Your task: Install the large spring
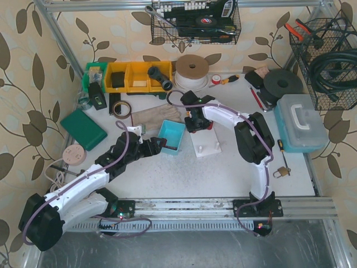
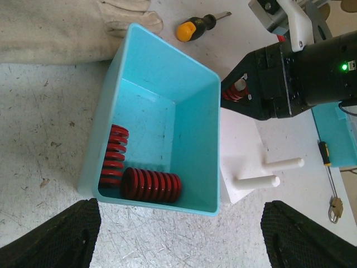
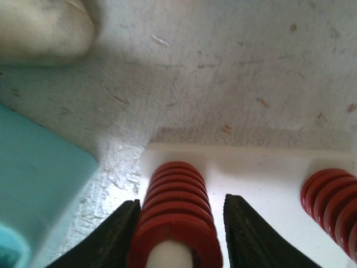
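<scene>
A thick red spring (image 3: 175, 204) sits threaded over a white peg (image 3: 170, 259) of the white base (image 3: 262, 173). My right gripper (image 3: 181, 223) straddles it with its jaws open. The left finger is almost against the coils and the right finger stands clear of them. A second red spring (image 3: 332, 204) stands on the neighbouring peg. My left gripper (image 2: 181, 240) hovers wide open and empty over the near end of the teal bin (image 2: 162, 42). In the bin lie a fat red spring (image 2: 150, 185) and a thinner one (image 2: 114, 156).
Two bare pegs (image 2: 284, 163) stick out of the white base (image 1: 205, 146). A work glove (image 1: 150, 115) lies behind the bin (image 1: 173, 137), with a screwdriver (image 2: 198, 25) nearby. A clear toolbox (image 1: 301, 123) stands right, a green box (image 1: 83, 129) left, and yellow bins (image 1: 139, 76) at the back.
</scene>
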